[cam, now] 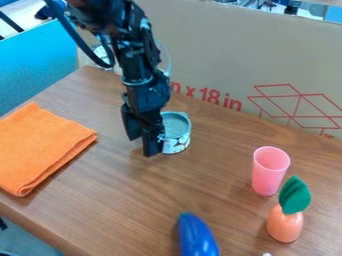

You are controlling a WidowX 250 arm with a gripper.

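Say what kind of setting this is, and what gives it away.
Probably a robotics lab tabletop staged with toy props: a black robot arm over a wooden table, toy-like food such as the carrot, and a cardboard sheet standing behind as a backdrop.

Decent bare wood tabletop [127, 187] left of the pink cup [269, 174], tbh. Round tin [177, 143] blocks up-left, toy carrot [285, 227] crowds the cup's near side, blue toy eggplant [198, 238] lower-left, cardboard [227, 55] walls off behind.

black arm [135, 62] hanging from above, pincer [143, 147] pointing down
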